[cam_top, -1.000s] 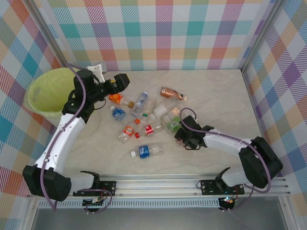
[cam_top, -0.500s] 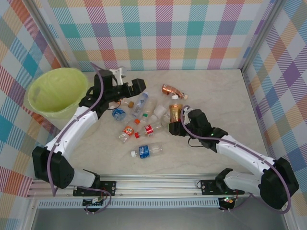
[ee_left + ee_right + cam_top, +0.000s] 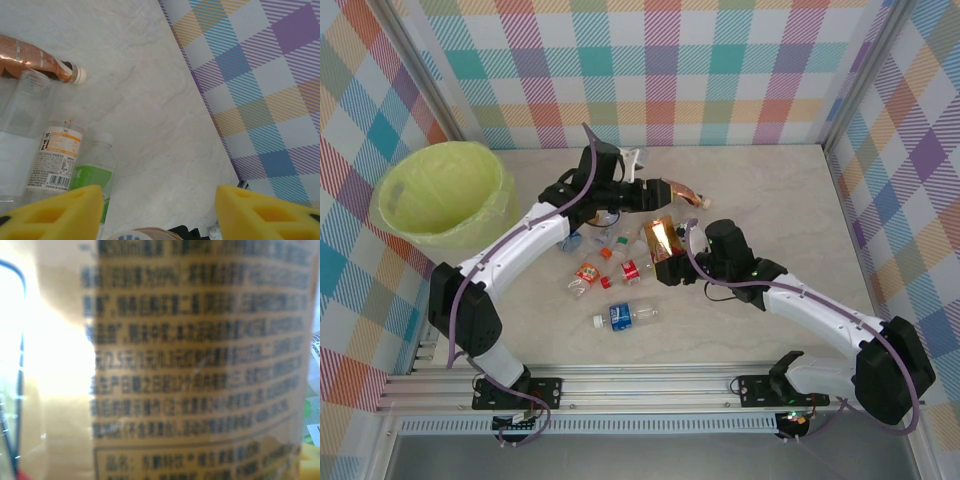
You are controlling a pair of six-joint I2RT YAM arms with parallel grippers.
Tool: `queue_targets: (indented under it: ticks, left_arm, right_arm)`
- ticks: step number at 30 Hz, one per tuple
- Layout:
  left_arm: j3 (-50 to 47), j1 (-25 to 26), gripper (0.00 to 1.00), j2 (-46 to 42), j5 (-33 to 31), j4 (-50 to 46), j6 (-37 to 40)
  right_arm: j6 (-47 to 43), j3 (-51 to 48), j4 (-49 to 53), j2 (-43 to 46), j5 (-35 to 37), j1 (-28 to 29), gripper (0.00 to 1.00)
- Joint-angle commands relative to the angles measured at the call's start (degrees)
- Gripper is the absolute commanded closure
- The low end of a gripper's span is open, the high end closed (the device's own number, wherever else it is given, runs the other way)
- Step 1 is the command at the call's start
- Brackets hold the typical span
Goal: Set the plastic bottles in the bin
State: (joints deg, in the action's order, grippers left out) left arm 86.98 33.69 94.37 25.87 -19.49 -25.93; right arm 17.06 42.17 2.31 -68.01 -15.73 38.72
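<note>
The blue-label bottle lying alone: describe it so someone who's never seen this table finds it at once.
On the pale marbled table, a heap of bottles sits in the middle. Between that heap and the arms' bases, one clear bottle lies on its side. What marks it out: it lies clear of the heap, white cap pointing left, blue label beside the cap.

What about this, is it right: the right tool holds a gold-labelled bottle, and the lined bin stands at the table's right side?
The side is wrong. The top external view shows the lined bin at the left side of the table. The right tool does hold a gold-labelled bottle.
</note>
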Motion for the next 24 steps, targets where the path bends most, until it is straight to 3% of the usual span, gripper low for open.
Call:
queue_targets:
  ticks: [1,6,10,13,15,17,18,24]
  left_arm:
    - [2.4,0.89,0.49,0.99,-1.14,-4.11,1.76]
    - [2.84,1.46,0.67,1.56,-0.93,-5.21,2.24]
    - [4.09,1.46,0.95,2.54,-0.36,-6.18,1.8]
    - [7.9,1.46,0.99,3.84,0.35,-10.24,4.61]
    - [10.37,1.46,1.0,4.45,0.47,-12.58,6.22]
    - [10.93,1.46,1.0,4.22,-0.73,-12.36,6.65]
    - [10.68,1.46,1.0,3.85,-1.48,-11.61,6.54]
    - [7.51,1.38,1.0,-1.91,-12.41,-5.61,6.64]
  right_arm:
    - [-0.59,2.28,-2.81,0.24,-0.35,0.46,0.35]
    - [0.56,2.68,-3.01,0.68,1.65,0.48,0.36]
    - [1.52,2.53,-4.8,0.73,1.64,0.48,0.35]
    - [1.58,2.47,-5.97,0.5,1.4,0.48,0.32]
    - [1.72,2.69,-5.93,0.25,1.48,0.43,0.25]
    - [2.33,2.58,-6.37,0.43,2.29,0.48,0.12]
    - [2.61,2.28,-7.03,0.64,2.57,0.48,0.0]
    - [3.47,-1.47,-11.44,4.32,7.78,0.44,0.0]
